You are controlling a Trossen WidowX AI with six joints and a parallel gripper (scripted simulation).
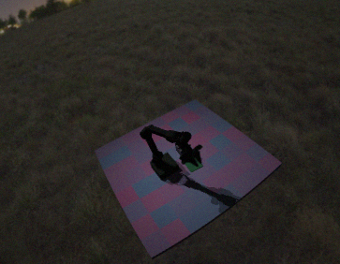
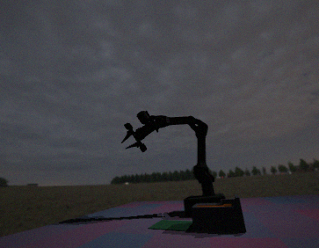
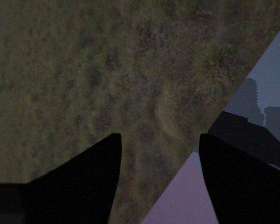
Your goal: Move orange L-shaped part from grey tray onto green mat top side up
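Observation:
The grey tray [image 2: 219, 221] looks like a dark box in the exterior view, right of the green mat [image 2: 170, 225] [image 1: 194, 167]. The orange part [image 2: 219, 205] shows only as a thin strip at the top of the tray; its L-shaped end and whether it lies fully flush cannot be made out. My gripper [image 2: 124, 145] [image 3: 160, 142] is open and empty, high in the air, pointing outward and slightly down, left of and well above the mat and tray in the exterior view. The wrist view shows neither part, tray nor mat.
The arm's base stands on a pink and blue checkered floor [image 1: 164, 216] beside the tray. The arm's long shadow [image 1: 206, 188] falls across it. Dark grass [image 3: 116, 75] lies beyond the floor's edge and fills most of the wrist view.

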